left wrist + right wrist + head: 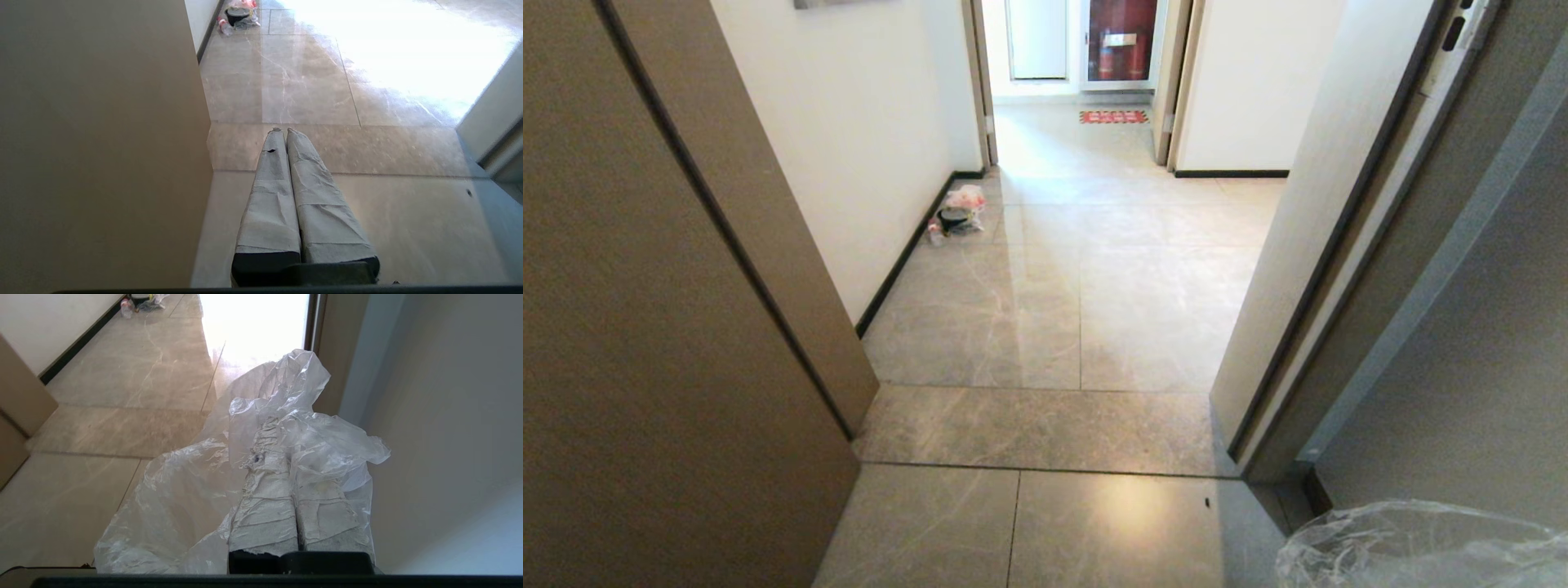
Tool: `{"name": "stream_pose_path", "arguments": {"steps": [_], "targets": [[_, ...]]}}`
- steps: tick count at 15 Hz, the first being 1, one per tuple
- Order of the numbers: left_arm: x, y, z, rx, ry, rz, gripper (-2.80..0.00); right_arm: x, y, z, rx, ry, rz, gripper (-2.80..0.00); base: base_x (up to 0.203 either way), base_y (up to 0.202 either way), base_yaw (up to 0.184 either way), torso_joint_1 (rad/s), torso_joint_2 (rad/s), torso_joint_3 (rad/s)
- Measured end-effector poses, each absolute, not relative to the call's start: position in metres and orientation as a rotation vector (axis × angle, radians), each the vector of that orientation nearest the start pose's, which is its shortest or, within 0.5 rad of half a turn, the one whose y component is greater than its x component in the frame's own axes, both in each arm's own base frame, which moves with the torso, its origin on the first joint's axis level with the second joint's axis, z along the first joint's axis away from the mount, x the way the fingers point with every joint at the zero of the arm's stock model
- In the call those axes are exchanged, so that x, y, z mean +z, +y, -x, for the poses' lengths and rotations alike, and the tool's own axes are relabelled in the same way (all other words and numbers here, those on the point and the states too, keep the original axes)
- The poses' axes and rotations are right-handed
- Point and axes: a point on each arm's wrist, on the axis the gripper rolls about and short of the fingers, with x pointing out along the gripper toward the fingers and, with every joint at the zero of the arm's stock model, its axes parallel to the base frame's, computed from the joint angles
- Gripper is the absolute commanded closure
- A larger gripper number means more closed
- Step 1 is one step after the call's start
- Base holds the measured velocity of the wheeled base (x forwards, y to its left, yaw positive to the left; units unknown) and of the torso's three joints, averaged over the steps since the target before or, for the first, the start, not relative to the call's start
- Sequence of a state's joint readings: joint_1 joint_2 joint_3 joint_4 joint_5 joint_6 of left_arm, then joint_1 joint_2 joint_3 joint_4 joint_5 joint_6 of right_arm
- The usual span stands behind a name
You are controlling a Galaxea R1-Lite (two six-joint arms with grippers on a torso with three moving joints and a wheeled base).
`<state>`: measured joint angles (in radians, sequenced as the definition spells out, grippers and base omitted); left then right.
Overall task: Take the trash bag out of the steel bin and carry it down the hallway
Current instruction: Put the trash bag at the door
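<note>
Right end effector [282, 428] clamps trash bag [184, 490]; door [645, 327] left, doorframe [1339, 245] right.

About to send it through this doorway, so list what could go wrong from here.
1. The right gripper pinches only thin film of the trash bag; it might slip or tear.
2. The loose bag hangs close to the door on the right and could snag.
3. Litter lies by the hallway's left wall, though it seems off the direct path.
</note>
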<state>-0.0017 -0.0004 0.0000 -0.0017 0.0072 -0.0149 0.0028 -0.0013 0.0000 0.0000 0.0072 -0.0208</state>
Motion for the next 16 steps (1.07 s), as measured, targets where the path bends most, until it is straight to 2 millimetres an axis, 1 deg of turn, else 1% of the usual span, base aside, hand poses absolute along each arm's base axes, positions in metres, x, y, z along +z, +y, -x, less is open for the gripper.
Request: {"name": "stream_pose_path", "arguments": {"steps": [16], "targets": [[0.0756, 0.0002, 0.0228, 0.006, -0.002, 0.015, 0.0, 0.0755, 0.0001, 0.0229, 0.01, -0.001, 0.021, 0.0, 0.193, 0.0, 0.001, 0.002, 0.0, 0.003]]}}
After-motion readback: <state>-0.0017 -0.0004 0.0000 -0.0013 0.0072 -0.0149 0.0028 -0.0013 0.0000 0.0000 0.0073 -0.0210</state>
